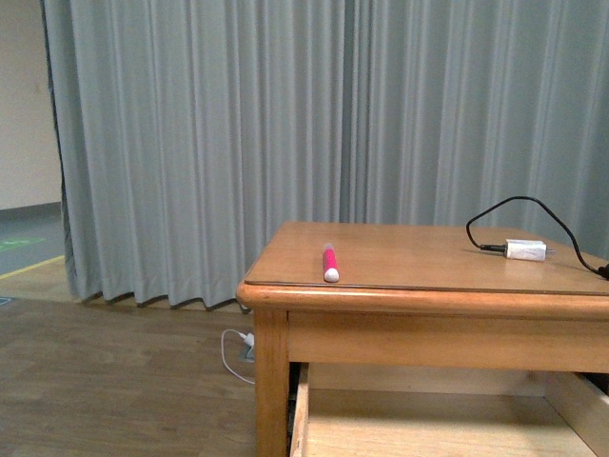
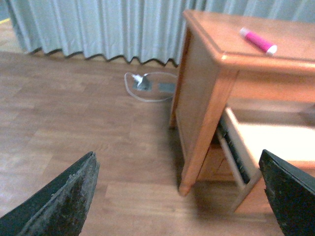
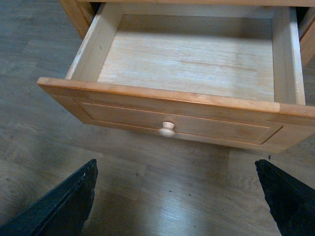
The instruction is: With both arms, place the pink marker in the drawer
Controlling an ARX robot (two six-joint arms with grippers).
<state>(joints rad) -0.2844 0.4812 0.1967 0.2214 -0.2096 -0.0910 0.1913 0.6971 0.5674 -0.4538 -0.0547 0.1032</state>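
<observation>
The pink marker (image 1: 329,262) lies on the wooden table top (image 1: 409,271) near its front left corner, white end toward me; it also shows in the left wrist view (image 2: 257,41). The drawer (image 3: 187,64) stands pulled out below the top, empty, with pale wood inside and a round knob (image 3: 167,129); its edge shows in the front view (image 1: 303,419). My left gripper (image 2: 179,196) is open over the floor, left of the table. My right gripper (image 3: 177,196) is open above the floor, in front of the drawer's front panel. Neither arm shows in the front view.
A white adapter (image 1: 525,250) with a black cable (image 1: 519,205) lies on the table's right part. Grey curtains (image 1: 238,124) hang behind. A white cable and floor socket (image 2: 147,83) lie on the wooden floor left of the table leg (image 1: 271,381).
</observation>
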